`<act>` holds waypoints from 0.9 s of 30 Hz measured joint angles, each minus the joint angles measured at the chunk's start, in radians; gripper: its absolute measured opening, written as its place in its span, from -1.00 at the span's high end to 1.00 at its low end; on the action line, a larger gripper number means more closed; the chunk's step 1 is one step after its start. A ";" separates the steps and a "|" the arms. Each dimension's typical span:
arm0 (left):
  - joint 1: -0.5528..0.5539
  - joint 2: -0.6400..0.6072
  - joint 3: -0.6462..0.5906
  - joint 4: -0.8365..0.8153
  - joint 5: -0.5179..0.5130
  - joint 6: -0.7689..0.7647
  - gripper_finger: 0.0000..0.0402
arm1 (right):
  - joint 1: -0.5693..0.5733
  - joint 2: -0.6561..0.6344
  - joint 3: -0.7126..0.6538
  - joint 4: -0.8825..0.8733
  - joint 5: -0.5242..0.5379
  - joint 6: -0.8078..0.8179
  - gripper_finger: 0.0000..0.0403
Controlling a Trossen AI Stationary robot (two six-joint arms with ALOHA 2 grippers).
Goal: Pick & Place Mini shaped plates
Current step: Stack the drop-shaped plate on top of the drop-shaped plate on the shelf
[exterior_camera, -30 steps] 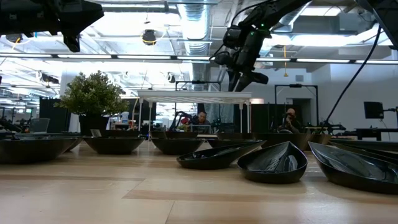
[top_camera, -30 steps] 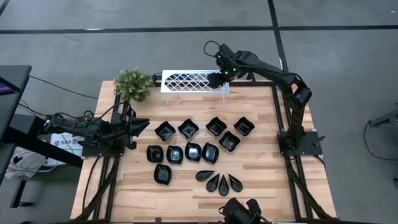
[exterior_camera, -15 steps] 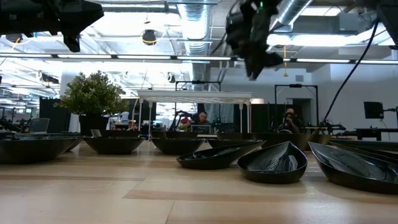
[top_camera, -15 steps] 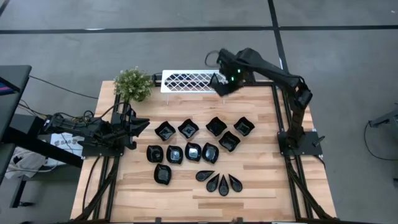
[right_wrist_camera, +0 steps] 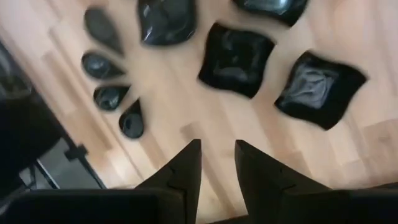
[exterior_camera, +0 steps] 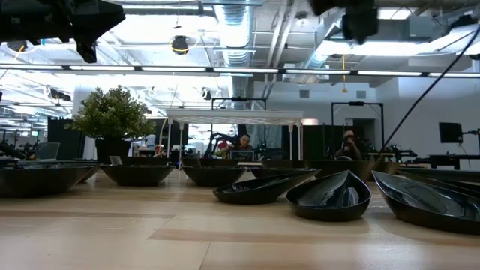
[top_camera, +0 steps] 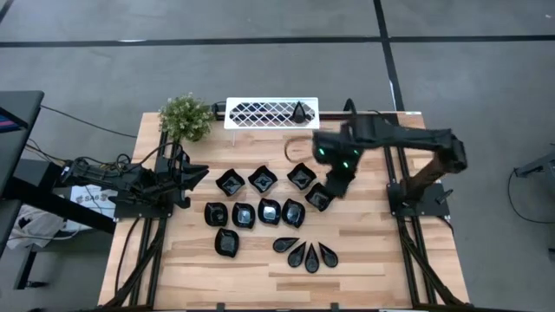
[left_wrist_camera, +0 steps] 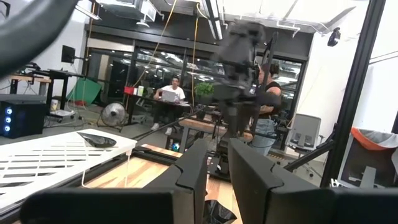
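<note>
Several glossy black mini plates lie on the wooden table: square ones [top_camera: 263, 179], rounded ones [top_camera: 244, 213] and teardrop ones [top_camera: 312, 257]. One teardrop plate [top_camera: 300, 111] lies on the right end of the white lattice rack [top_camera: 260, 113]. It also shows in the left wrist view [left_wrist_camera: 96, 140]. My right gripper [top_camera: 336, 184] hangs above the right-hand square plates [right_wrist_camera: 236, 59], pointing down, slightly open and empty [right_wrist_camera: 217, 155]. My left gripper [top_camera: 195, 176] waits at the table's left edge, above the table, narrowly open and empty [left_wrist_camera: 217, 162].
A small green plant [top_camera: 186, 117] stands at the far left corner, beside the rack. Bare wood lies at the table's right side [top_camera: 364, 225] and along the near edge. People sit in the room beyond the table [exterior_camera: 241, 142].
My right gripper has left the rack's right end, swung toward the table's near edge and tipped down over the right-hand square plates. The teardrop plate it was at stays lying on the rack.
</note>
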 joint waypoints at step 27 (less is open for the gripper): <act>0.000 0.000 0.000 0.000 0.000 0.000 0.67 | 0.523 0.064 -0.573 0.784 -0.001 0.395 0.54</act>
